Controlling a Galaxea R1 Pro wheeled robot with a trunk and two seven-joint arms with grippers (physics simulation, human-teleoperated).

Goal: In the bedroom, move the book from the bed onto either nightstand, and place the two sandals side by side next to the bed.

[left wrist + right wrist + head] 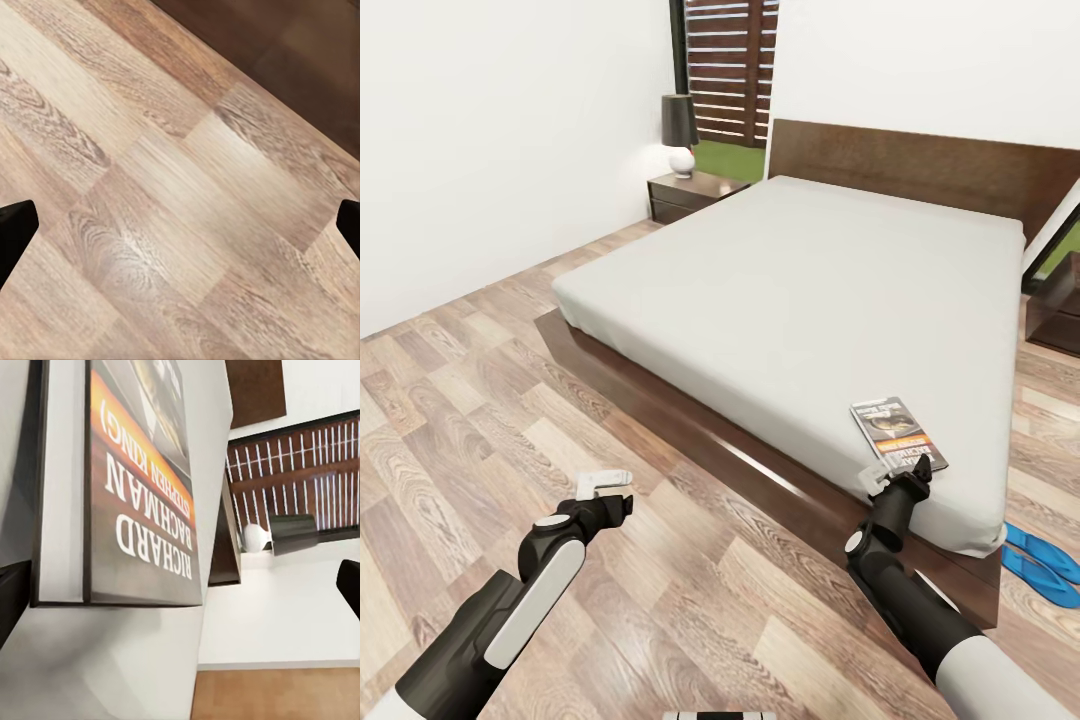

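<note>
Book (898, 432) lies flat on the bed (800, 270) mattress near its lower-right corner, in the lower right of the head view, w/ the right gripper (893, 478) right at the book's near edge; jaws look spread, tips at the mattress edge, can't tell if they touch the cover. Right wrist view: book (139, 472) fills the upper left, orange band and white lettering up close, jaw tips dark at both side edges, nothing clamped betw. them. Left gripper (606, 485) hangs over the wood floor (450, 400) in the lower left of the head view, jaws apart and empty; left wrist view has just planks (165, 195) and the bed frame's dark edge at upper right. Sandals (1042, 563), blue, lie on the floor at the far right edge, just beside the bed's corner. Nightstand (695, 193) w/ a lamp (680, 133) sits at upper centre-left by the headboard; a second nightstand (1057, 305) at the right edge.
</note>
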